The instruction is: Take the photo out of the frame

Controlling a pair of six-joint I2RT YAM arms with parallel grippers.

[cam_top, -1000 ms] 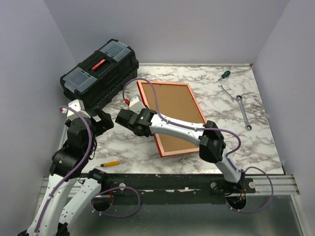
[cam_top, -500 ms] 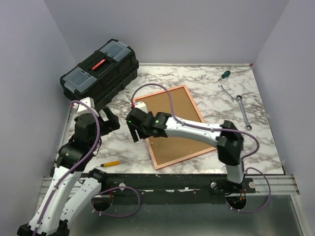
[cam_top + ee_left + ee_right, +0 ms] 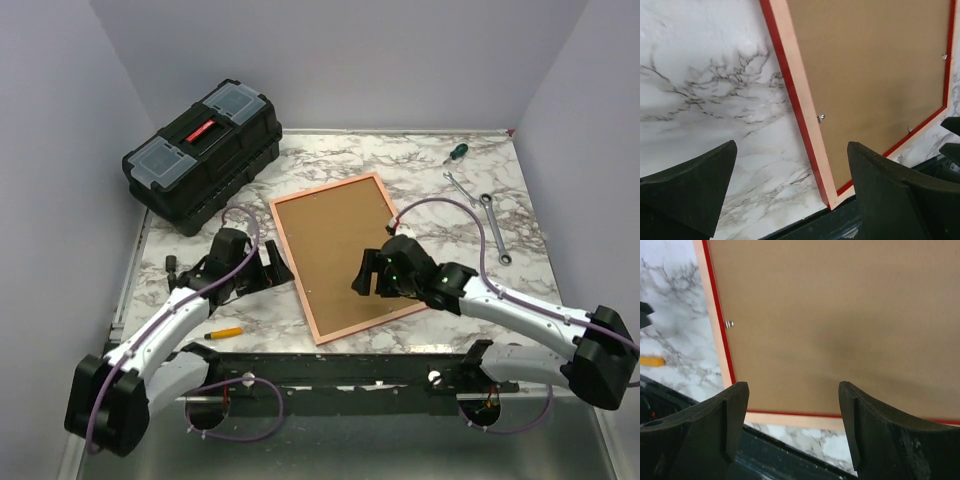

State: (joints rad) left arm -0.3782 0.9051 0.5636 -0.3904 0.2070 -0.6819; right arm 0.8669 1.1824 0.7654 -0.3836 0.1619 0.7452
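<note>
Red rectangular picture frame (image 3: pixel 294 268) face-down on marble bench (image 3: pixel 450 215), brown backing board (image 3: pixel 340 255) up. Left claw (image 3: pixel 791 150) gaping, empty, at its edge; right claw (image 3: pixel 791 387) spread, empty, above backing.

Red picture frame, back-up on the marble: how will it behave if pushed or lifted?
Probably slides, not tips: the thin red picture frame lies flat on smooth marble table. Likely stiff but light, given slim rails and brown backing board.
</note>
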